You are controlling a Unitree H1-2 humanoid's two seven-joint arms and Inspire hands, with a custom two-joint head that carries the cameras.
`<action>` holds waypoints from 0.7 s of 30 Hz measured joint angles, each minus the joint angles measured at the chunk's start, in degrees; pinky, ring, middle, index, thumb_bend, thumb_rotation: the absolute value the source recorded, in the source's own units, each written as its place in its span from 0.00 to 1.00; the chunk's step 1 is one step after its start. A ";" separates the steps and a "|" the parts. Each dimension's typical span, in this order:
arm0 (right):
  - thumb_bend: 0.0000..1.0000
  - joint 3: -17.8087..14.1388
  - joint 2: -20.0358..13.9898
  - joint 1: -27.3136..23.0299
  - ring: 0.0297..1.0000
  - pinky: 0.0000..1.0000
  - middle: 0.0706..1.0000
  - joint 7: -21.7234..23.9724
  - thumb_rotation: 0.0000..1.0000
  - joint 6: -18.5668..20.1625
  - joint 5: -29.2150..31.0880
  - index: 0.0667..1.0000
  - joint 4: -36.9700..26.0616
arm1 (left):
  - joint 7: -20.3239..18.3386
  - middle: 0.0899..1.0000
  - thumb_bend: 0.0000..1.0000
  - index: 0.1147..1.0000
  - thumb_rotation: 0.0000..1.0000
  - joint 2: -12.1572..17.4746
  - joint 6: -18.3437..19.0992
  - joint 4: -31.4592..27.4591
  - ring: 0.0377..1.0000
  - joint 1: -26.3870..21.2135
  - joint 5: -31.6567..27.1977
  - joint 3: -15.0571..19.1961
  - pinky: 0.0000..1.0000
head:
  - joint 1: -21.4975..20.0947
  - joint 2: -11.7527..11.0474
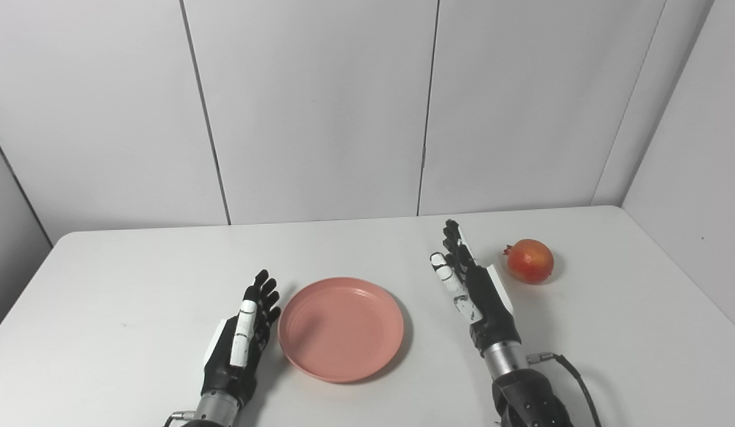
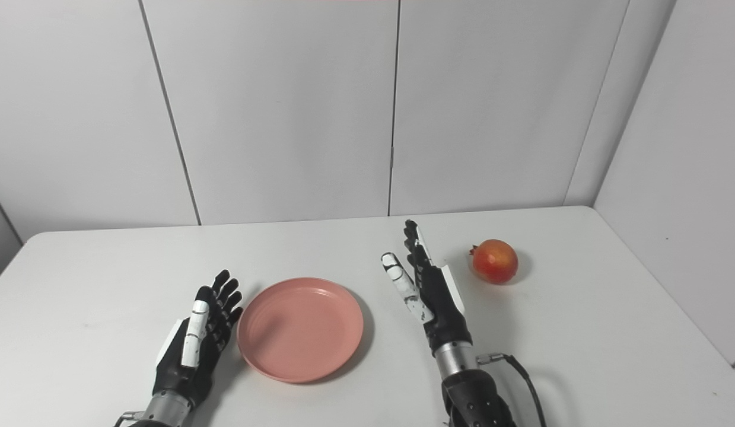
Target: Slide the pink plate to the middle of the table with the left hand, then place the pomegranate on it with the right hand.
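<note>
nearest, left hand flat and empty, just beside pink plate near mid-table. farther back, right hand spread, holding nothing (thumb apart), with pomegranate close off its outer side, slightly beyond; likely next reach.

Matt plastic pink plate, glossy pomegranate

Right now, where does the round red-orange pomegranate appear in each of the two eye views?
Left eye view: round red-orange pomegranate, right of centre, on the white table.
Right eye view: same fruit, nearer the picture's centre.
Shared landmark: the right hand stands just left of it, not touching.
</note>
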 measured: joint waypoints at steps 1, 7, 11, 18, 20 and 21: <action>0.69 -0.03 -0.32 -0.12 1.00 1.00 1.00 0.00 0.87 0.00 -0.56 1.00 -0.41 | 0.06 1.00 0.65 1.00 1.00 0.05 -0.35 0.30 1.00 -0.37 0.03 0.10 1.00 | 0.00 0.00; 0.68 -0.40 -1.78 -0.25 1.00 1.00 1.00 -0.24 0.84 -0.06 -2.82 1.00 -0.58 | 0.52 1.00 0.67 1.00 1.00 -0.27 -1.34 3.07 1.00 -2.27 -0.07 1.20 1.00 | 0.61 0.61; 0.67 -1.04 -2.81 -0.72 1.00 1.00 1.00 -1.53 0.84 -0.27 -4.39 1.00 -0.51 | 0.61 1.00 0.68 1.00 1.00 -0.59 -1.23 3.57 1.00 -2.87 -0.18 1.65 1.00 | 1.23 0.70; 0.70 -2.66 -5.63 -3.06 1.00 1.00 1.00 -2.96 0.85 -0.52 -7.27 1.00 -0.20 | 1.26 1.00 0.68 1.00 1.00 -1.16 0.04 3.88 1.00 -3.86 -1.29 2.47 1.00 | 1.41 0.88; 0.70 -3.07 -6.16 -3.08 1.00 1.00 1.00 -3.39 0.85 -0.53 -7.74 1.00 -0.20 | 1.31 1.00 0.69 1.00 1.00 -1.33 0.55 3.90 1.00 -4.10 -1.48 2.86 1.00 | 1.76 1.14; 0.70 -3.20 -6.40 -3.09 1.00 0.99 1.00 -3.43 0.84 -0.53 -7.87 1.00 -0.20 | 1.30 1.00 0.69 1.00 1.00 -1.44 0.87 3.99 1.00 -4.32 -1.96 3.28 1.00 | 1.76 1.14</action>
